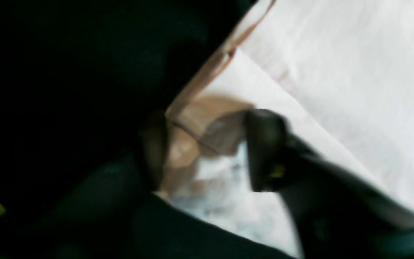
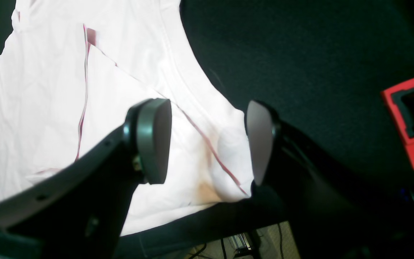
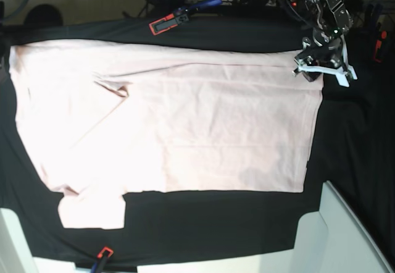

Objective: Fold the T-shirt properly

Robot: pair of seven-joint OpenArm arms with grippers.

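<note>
Shirt (image 3: 185,131) lies flat on the black cloth (image 3: 345,162). At its far right corner the left claw (image 1: 207,151) is closing on its edge. The right claw (image 2: 207,140) hangs spread above another corner.

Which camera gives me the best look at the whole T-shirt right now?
The base view: it shows the T-shirt spread across the black table cloth, edge to edge, one sleeve folded in. The right wrist view shows only a corner between the open right claw; the left wrist view is a blurred hem corner at the left claw.
</note>
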